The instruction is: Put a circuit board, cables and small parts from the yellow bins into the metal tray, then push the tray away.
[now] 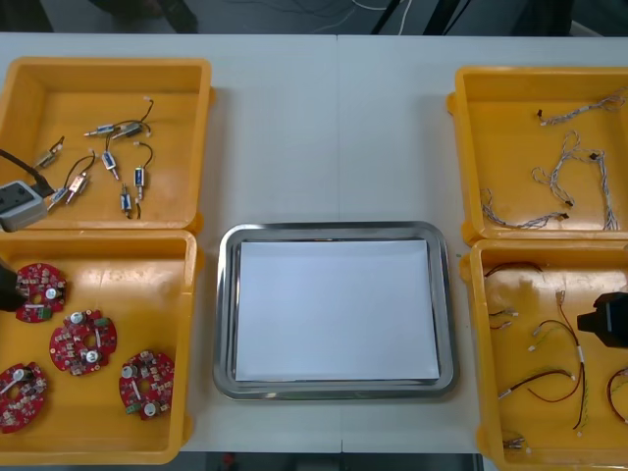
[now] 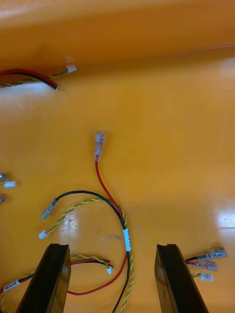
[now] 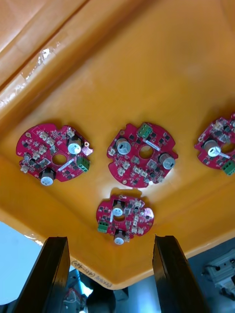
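Several round red circuit boards lie in the near-left yellow bin. My left gripper hovers at that bin's left edge. In its wrist view the left gripper is open, and the closest board lies just ahead of the gap between the fingers. My right gripper hangs over the near-right bin. There the right gripper is open above a red, black and yellow cable bundle, which runs between the fingers untouched. The metal tray, white inside, sits in the middle.
The far-left bin holds several small metal parts. Twisted blue and white cables lie in the far-right bin. More red and yellow cables are spread across the near-right bin. Bare table lies beyond the tray.
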Motion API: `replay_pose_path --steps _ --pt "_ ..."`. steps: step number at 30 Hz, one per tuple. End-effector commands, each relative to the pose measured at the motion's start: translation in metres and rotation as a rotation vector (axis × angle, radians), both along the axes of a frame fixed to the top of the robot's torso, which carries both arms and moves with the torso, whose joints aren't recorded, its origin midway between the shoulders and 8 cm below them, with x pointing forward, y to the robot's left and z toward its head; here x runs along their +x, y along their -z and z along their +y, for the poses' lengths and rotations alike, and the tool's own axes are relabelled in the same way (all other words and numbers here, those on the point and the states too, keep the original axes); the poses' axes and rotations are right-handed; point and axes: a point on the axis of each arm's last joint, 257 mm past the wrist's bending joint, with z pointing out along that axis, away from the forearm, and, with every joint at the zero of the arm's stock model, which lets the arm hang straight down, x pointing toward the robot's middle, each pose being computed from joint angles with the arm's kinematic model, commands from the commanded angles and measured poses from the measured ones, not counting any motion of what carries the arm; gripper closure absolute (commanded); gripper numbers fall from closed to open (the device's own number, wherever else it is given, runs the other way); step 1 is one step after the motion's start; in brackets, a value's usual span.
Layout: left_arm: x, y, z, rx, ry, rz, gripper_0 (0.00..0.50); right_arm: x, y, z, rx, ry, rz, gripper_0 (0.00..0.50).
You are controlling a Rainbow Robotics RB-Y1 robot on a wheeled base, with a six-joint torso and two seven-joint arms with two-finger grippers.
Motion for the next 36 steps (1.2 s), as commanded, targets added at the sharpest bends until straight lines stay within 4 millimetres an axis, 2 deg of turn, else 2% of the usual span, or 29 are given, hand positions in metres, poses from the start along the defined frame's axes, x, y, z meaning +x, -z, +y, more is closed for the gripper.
replay_pose_path --steps 1,10,19,36 --pt "0.000 0.000 0.002 0.062 0.130 0.009 0.000 -0.008 0.011 0.001 -0.030 -0.031 0.005 0.000" --pt "0.017 0.014 -0.017 0.062 0.299 -0.026 0.000 -0.006 0.017 0.000 -0.069 -0.061 -0.011 0.000" --pt "0.022 0.039 -0.035 0.072 0.391 -0.037 0.000 -0.009 0.027 0.001 -0.108 -0.101 -0.011 0.000" --pt "0.025 0.078 -0.034 0.106 0.457 -0.031 0.000 -0.014 0.045 0.003 -0.134 -0.126 -0.035 0.000"
